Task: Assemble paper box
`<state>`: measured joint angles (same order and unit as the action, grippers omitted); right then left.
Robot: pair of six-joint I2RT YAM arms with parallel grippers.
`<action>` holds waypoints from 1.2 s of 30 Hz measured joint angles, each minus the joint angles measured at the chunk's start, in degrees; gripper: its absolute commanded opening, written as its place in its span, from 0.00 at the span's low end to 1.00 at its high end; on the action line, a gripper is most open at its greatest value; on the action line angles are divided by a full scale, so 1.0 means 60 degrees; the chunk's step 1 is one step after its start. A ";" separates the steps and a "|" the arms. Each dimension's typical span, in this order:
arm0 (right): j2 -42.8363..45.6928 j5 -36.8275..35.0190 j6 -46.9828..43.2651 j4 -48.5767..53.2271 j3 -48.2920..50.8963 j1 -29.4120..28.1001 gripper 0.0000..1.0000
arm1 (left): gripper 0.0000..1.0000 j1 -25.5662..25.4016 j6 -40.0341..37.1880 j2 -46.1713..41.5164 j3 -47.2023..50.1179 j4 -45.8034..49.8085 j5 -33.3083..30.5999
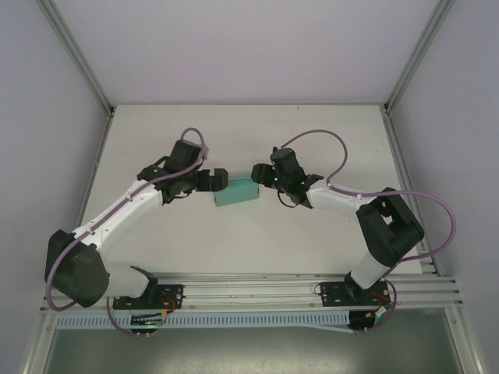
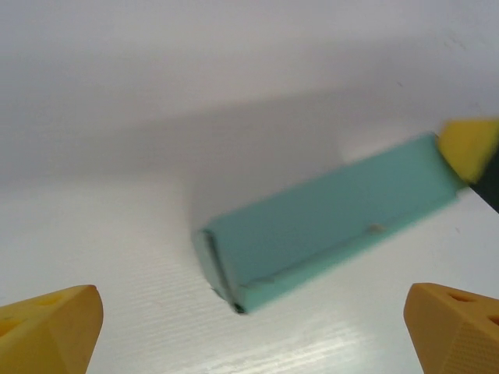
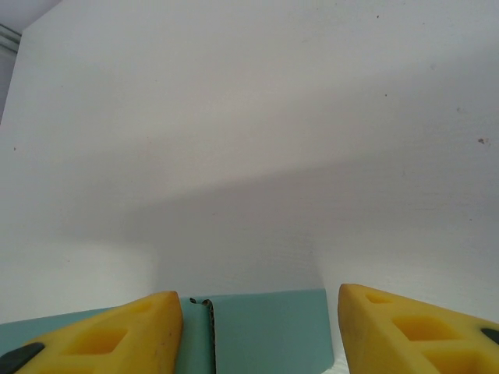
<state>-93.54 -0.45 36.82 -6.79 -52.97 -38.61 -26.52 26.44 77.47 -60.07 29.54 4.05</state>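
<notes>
The paper box point(image 1: 236, 192) lies flat at the middle of the table point(image 1: 234, 132). It looks folded into its rectangular shape, with its long axis running left to right and the right end turned slightly to the far side. We read that axis as what the next move hangs on, since each end points at one arm.

At the left end, the left gripper point(image 1: 220, 181) stands well above the box. In its wrist view the box point(image 2: 327, 226) lies ahead of it, slanting away to the right and outside the yellow fingers point(image 2: 47, 331), which are spread wide and hold nothing.

At the right end, the right gripper point(image 1: 258, 174) sits over the box. Its fingers point(image 3: 132, 331) stand about half spread above the teal paper point(image 3: 265, 331), and we cannot tell whether they press on it.

We judge the right arm the nearer. The left would have to come down to meet its end.
</notes>
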 measured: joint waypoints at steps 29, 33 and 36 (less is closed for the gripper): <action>-0.0200 0.0619 -0.1348 -0.3144 0.1479 0.0109 0.45 | 0.20 0.1632 0.1821 0.0594 0.3767 -0.5741 0.4466; -0.0561 0.1118 -0.2135 -0.4889 0.2109 0.0277 0.41 | 0.00 0.1734 0.2025 0.0718 0.4095 -0.6655 0.4666; -0.0929 0.1588 -0.2597 -0.6211 0.2433 0.0474 0.33 | 0.00 0.1749 0.2055 0.0896 0.4258 -0.7246 0.4721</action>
<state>-99.11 9.08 21.23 -44.05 -38.37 -35.77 -16.03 38.76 82.85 -34.52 -13.93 32.38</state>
